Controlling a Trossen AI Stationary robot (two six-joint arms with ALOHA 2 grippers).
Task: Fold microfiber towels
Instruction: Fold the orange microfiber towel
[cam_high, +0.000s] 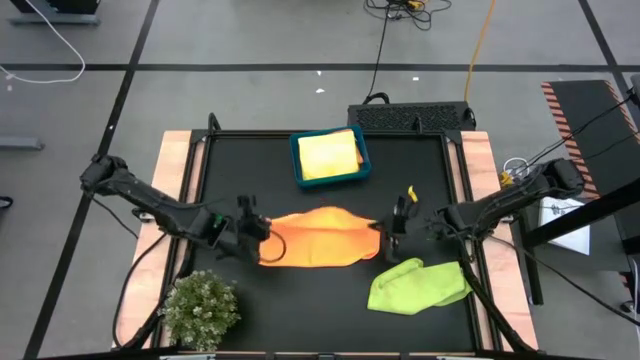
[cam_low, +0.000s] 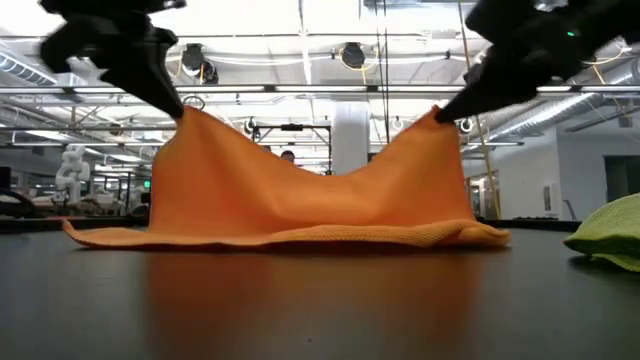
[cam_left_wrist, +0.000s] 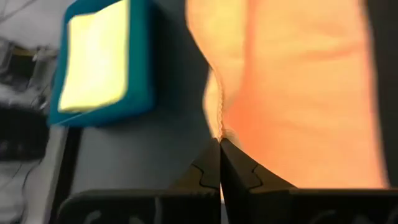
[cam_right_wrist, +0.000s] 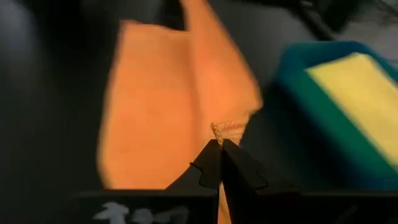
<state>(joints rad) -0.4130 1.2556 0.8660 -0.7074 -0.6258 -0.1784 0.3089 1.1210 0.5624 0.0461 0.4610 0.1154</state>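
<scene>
An orange microfiber towel (cam_high: 320, 238) sits mid-table. Its two end corners are raised and its lower edge (cam_low: 290, 238) lies on the black table. My left gripper (cam_high: 262, 232) is shut on the left corner and my right gripper (cam_high: 386, 236) on the right corner. Between them the cloth sags in a shallow dip (cam_low: 320, 175). A lime green towel (cam_high: 420, 285) lies crumpled at the near right. A folded yellow towel (cam_high: 328, 155) lies in the blue bin (cam_high: 296, 160) at the far middle. My left gripper pinches the orange towel's left corner (cam_left_wrist: 219, 129) at its hemmed edge between its two fingertips (cam_low: 178, 108). The fingers slant down from the table's left. The corner is lifted and the cloth drapes down from it to the table. My right gripper pinches the towel's right corner (cam_right_wrist: 224, 130) between its two fingertips (cam_low: 440, 112). The fingers slant down from the table's right. The corner is lifted off the table, with the cloth hanging below it.
A small bushy green plant (cam_high: 200, 308) stands at the near left corner, close to my left arm. The blue bin (cam_left_wrist: 99, 106) is beyond the orange towel. Bare black table lies in front of the orange towel.
</scene>
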